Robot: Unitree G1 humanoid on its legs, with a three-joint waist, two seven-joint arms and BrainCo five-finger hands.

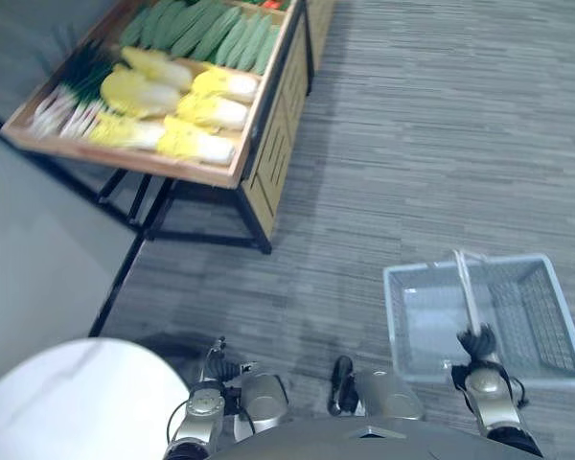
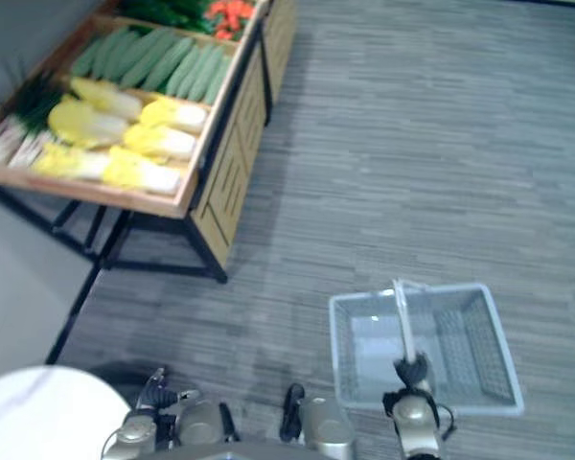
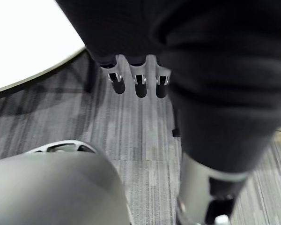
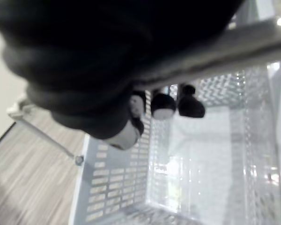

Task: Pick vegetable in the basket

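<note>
My right hand is shut on the white handle of a pale grey plastic basket, which hangs over the floor at my lower right. In the right wrist view the fingers curl under the handle bar, and the basket's inside holds nothing. The vegetables lie on a wooden stand at the upper left, well away from both hands: green cucumbers, yellow cabbages and white-stemmed greens. My left hand hangs low at my left side, fingers relaxed, holding nothing.
A white round table stands close at my lower left. The stand rests on black metal legs over grey striped carpet. Red vegetables lie at the stand's far end.
</note>
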